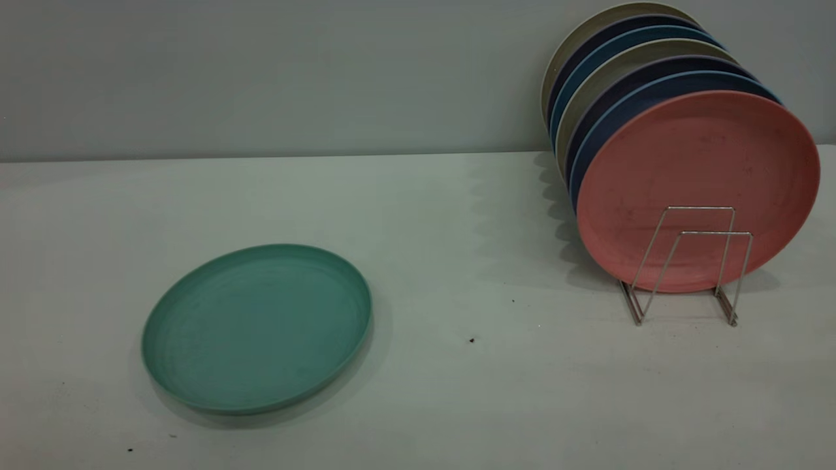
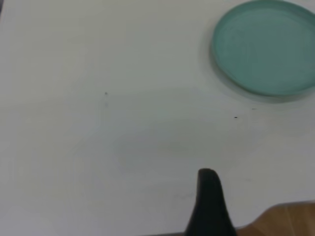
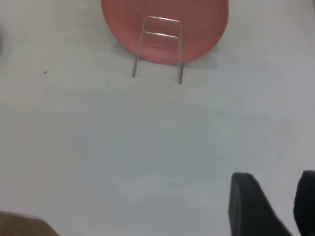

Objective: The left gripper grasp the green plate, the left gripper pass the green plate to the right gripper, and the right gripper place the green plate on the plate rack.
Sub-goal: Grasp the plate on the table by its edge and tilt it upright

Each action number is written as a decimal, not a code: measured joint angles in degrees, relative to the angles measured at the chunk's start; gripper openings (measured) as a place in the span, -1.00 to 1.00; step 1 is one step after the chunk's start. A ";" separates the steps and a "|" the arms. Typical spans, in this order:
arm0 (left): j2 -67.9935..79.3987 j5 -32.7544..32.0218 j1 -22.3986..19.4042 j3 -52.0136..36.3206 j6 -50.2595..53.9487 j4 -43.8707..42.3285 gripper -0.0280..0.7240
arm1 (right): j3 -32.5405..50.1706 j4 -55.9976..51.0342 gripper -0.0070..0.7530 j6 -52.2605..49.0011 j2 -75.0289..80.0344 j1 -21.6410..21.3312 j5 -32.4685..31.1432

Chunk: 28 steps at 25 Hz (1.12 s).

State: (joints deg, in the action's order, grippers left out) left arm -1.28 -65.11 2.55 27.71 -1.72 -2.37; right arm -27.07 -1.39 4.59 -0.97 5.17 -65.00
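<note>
White tabletop (image 1: pixel 457 261) holds the green plate (image 1: pixel 257 328) lying flat, well apart from the plate rack (image 1: pixel 692 264); right gripper (image 3: pixel 283 206) spread narrowly, left gripper (image 2: pixel 209 204) width unclear.

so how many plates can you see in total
8, though more may be hidden in the stack. The green plate lies flat on the table, left. Seven stand upright in the plate rack at right, the pink plate foremost, the blue and beige ones behind.
</note>
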 joint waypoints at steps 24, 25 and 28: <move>62.24 23.19 -0.04 17.30 2.75 0.58 0.65 | -10.22 -26.94 0.43 23.34 52.35 0.00 28.92; 64.53 24.45 -0.04 17.42 2.79 1.39 0.65 | -10.22 -30.91 0.42 26.91 54.48 0.00 29.41; 70.90 27.11 -0.04 17.65 2.42 4.69 0.65 | -10.22 -42.68 0.39 37.27 60.46 0.00 29.95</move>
State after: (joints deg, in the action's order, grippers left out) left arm 69.62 -38.00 2.50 45.36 0.70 2.32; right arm -37.28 -44.07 41.86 59.49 5.17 -35.05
